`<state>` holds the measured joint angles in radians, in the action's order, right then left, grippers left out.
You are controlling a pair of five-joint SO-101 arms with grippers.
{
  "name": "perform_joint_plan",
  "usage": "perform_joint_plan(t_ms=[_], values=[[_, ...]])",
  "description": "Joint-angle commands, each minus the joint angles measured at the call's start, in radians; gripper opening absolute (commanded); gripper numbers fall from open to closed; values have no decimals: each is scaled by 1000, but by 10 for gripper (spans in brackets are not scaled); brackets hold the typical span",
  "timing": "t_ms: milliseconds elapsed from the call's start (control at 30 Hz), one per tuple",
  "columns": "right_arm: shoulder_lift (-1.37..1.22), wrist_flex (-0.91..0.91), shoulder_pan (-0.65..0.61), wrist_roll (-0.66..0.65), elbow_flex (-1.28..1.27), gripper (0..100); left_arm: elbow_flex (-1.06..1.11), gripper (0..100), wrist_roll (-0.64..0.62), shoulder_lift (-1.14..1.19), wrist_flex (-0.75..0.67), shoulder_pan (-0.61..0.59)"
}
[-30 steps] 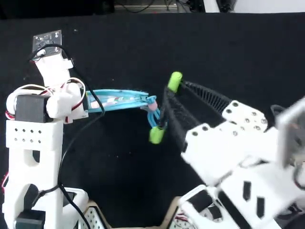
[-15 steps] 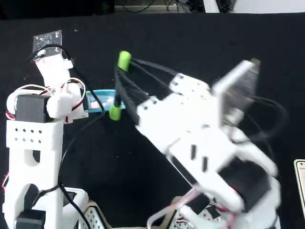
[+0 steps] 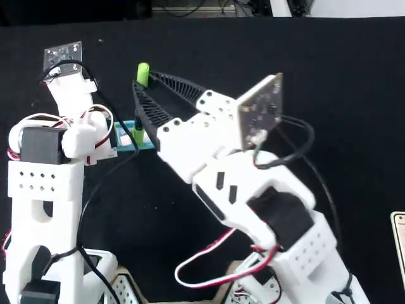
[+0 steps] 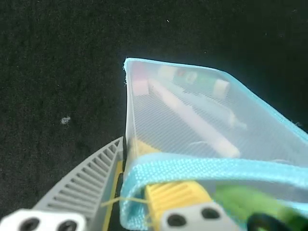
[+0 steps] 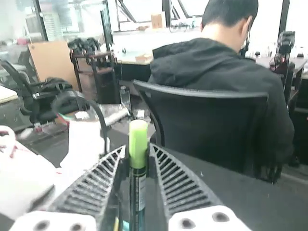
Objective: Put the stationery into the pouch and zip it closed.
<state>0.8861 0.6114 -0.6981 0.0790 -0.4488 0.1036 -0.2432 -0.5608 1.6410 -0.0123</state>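
Note:
A see-through mesh pouch (image 4: 192, 120) with blue trim holds a white pen (image 4: 192, 118) and other stationery. My left gripper (image 4: 137, 178) is shut on one end of its top edge, and it sits at the left of the table (image 3: 112, 140). A short blue piece of the pouch (image 3: 124, 138) shows beside it. My right gripper (image 3: 140, 95) (image 5: 138, 154) is shut on a green marker (image 3: 143, 73) (image 5: 138, 137), held right by the left gripper over that end of the pouch. The marker's tip (image 4: 240, 204) hangs at the pouch's blue edge. The right arm hides the rest of the pouch.
A black cloth (image 3: 329, 76) covers the table. A pale card (image 3: 398, 237) lies at the right edge. The right arm's white body (image 3: 253, 190) crosses the middle, and both arm bases stand along the front edge.
The right arm has swung left along the pouch with the marker, from the pouch's right end to beside the left gripper. The left arm stays still.

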Motion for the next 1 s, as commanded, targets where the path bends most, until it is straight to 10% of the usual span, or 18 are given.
perform_joint_plan(t_ms=[0,567,967], values=[[19,-48,-8,-2,-36,11,12,30,-11,8,-11,-12],[378,48,-20,-242,-476,11,10,30,-11,8,-12,-12],[186,23,-75,-259,-476,120,12,30,-11,8,-12,-12]])
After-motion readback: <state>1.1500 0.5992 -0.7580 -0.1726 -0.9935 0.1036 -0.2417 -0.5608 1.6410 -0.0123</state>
